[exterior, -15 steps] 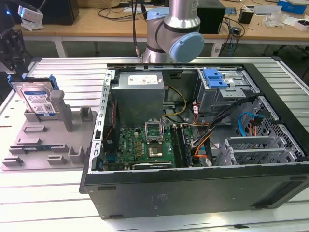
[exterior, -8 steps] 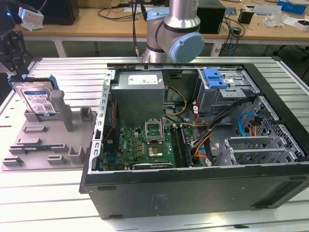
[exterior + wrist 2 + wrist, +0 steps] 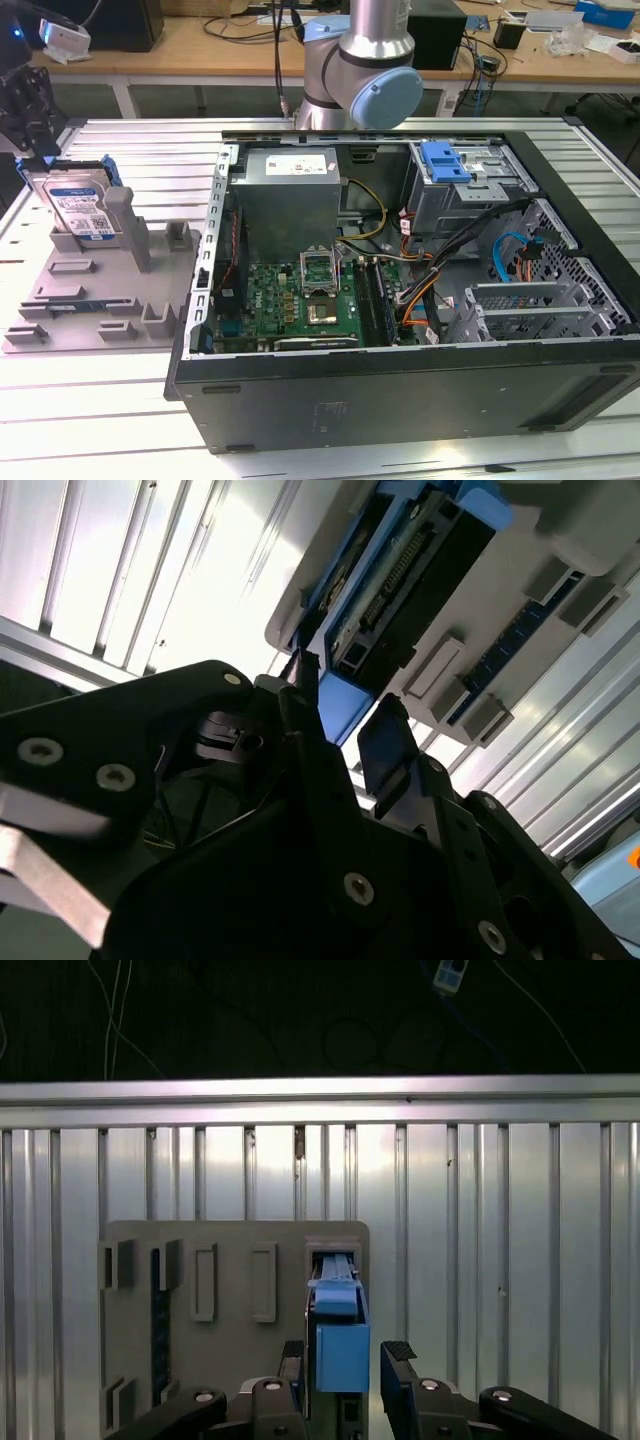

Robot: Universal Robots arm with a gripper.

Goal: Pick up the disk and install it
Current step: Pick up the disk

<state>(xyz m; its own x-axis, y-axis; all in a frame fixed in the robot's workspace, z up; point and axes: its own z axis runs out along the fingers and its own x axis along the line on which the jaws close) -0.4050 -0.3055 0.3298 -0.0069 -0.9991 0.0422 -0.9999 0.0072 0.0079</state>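
First wrist view: your end effector [image 3: 345, 1352] sits w/ jaws spread either side of the disk [image 3: 338, 1310], unclamped. Disk's on edge in the holder [image 3: 230, 1250], prob. so its sides are reachable.

The disk [image 3: 82, 205] is stood on its edge in a slot of a grey holder [image 3: 70, 290] at the exterior view's left; it is leaned back a little; a flat silver face with a white-and-blue label is shown; a blue frame [image 3: 340, 1345] is fitted round its sides; in the first wrist view the frame's top is seen between the spread fingers of the gripper [image 3: 345, 1348]; whether it is touched cannot be told.
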